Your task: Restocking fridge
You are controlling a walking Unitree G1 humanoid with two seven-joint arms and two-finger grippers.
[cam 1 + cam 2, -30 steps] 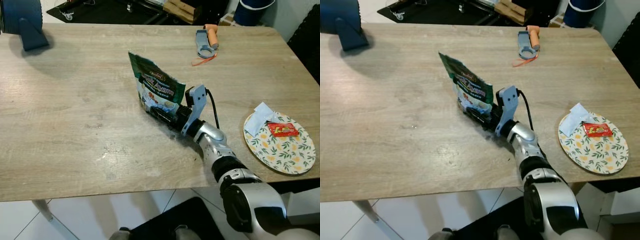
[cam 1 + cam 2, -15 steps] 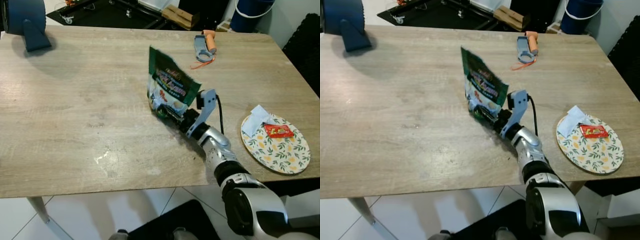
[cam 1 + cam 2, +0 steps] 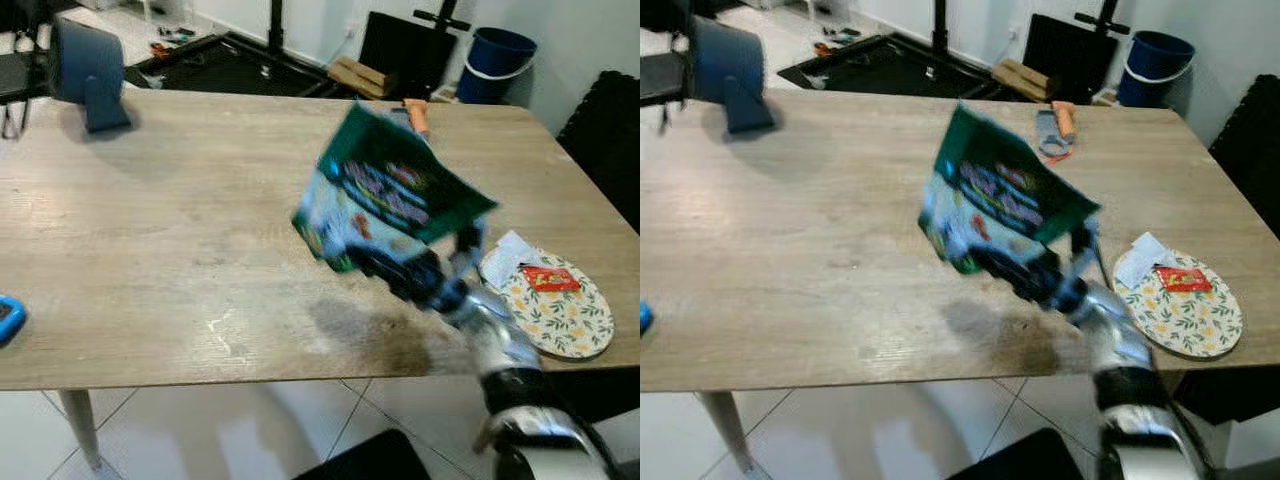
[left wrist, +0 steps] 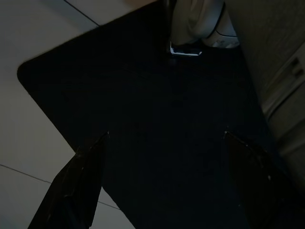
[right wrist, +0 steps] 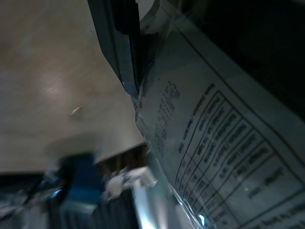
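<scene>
The green pouch (image 3: 385, 195) hung clear above the wooden table (image 3: 170, 230), tilted, its long axis running from its lower end in the right gripper (image 3: 385, 268) up and away from the robot. The fingers were clamped on that lower end. A flowered plate (image 3: 570, 325) lay to the gripper's right. The left gripper (image 4: 162, 186) hung spread over a dark mat (image 4: 157, 114).

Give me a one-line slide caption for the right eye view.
Right gripper lifts a green and white printed food pouch above the pale wooden table, beside a round leaf-patterned plate.
</scene>
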